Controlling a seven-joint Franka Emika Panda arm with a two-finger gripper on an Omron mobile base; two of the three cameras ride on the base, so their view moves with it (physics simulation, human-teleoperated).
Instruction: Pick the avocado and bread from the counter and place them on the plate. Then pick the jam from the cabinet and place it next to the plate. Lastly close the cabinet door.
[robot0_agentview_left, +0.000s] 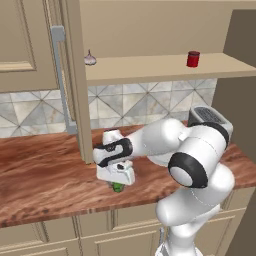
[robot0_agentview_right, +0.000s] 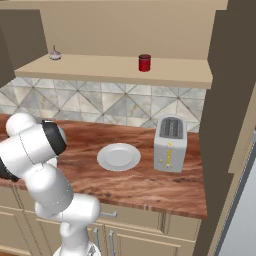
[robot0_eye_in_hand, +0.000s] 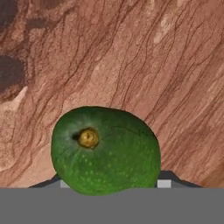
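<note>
Reddish-brown wood grain runs the length of the surface (robot0_agentview_right: 150, 185), the biggest thing in view, with the beige cabinet (robot0_agentview_left: 150, 20) standing open above it and the cabinet door (robot0_agentview_left: 75, 80) swung out edge-on beside its grey bar handle (robot0_agentview_left: 60, 75). On the cabinet's shelf (robot0_agentview_right: 115, 70) sit the red jam (robot0_agentview_right: 144, 62) toward the right and a pale garlic bulb (robot0_agentview_left: 90, 58) toward the left, well apart. Below, a grey toaster (robot0_agentview_right: 170, 144) stands just beside the white plate (robot0_agentview_right: 118, 156), which carries nothing yet. The arm reaches down to the left, with the tool (robot0_agentview_left: 118, 181) low over the front part of the surface, and the avocado (robot0_eye_in_hand: 105, 149) lies directly under it: green peeks out beneath the hand in the left base view, and the hand view has the fruit between the two finger tips, stem scar facing up. The jaws look drawn in close on either side of the fruit, but whether they already press on it cannot be told. By my reading this is the first step, grasping the avocado. Next comes a firm pinch, a straight lift clear of the wood, then a carry rightward to the plate; the rounded fruit may roll if the squeeze lands off-centre.
</note>
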